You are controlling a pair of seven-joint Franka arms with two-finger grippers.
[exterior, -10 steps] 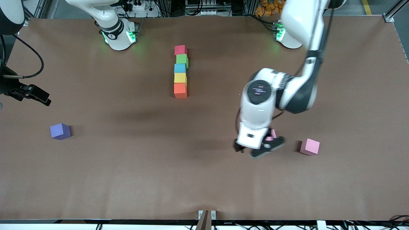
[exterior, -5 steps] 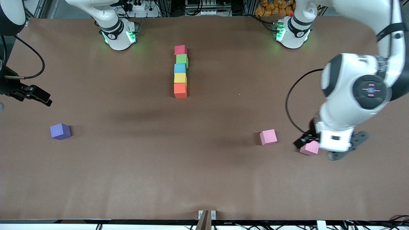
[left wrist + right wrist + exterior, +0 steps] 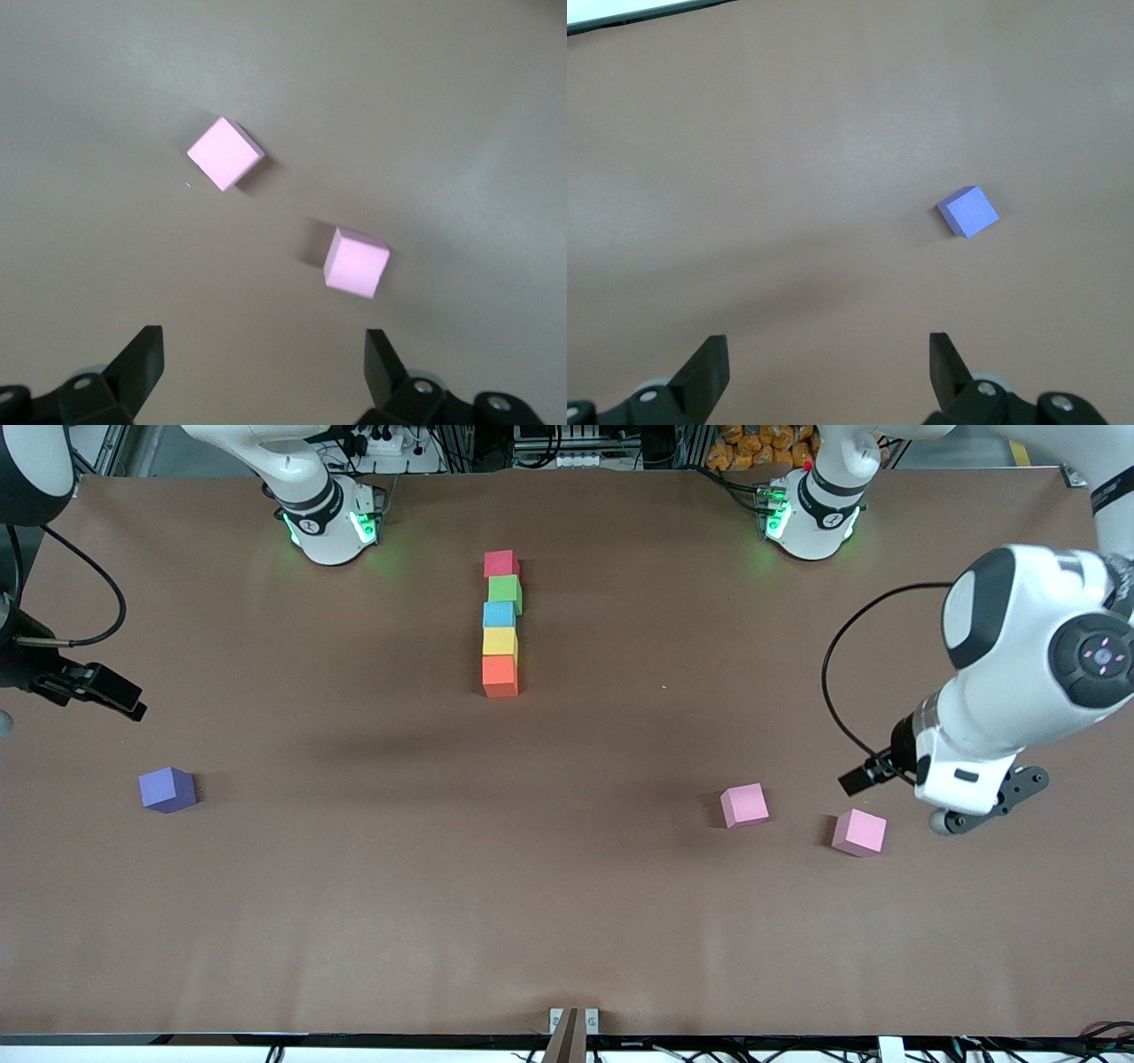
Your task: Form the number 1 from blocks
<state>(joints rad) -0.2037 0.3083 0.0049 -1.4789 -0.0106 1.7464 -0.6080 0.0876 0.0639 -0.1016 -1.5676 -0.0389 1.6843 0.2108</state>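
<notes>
Left claw point(image 3: 263, 359) swung away from the two pink foam cubes point(image 3: 744, 805) point(image 3: 858, 832) toward its own end of the brown worktop point(image 3: 354, 886); fingers wide, empty. Right claw point(image 3: 828, 367) waits, wide, empty, above one purple foam cube point(image 3: 167, 789). Five matte cubes sit in one touching line mid-worktop: red point(image 3: 500, 563), green point(image 3: 505, 591), blue point(image 3: 499, 615), yellow point(image 3: 500, 641), orange point(image 3: 500, 676) nearest camera. Nothing obstructs them.
</notes>
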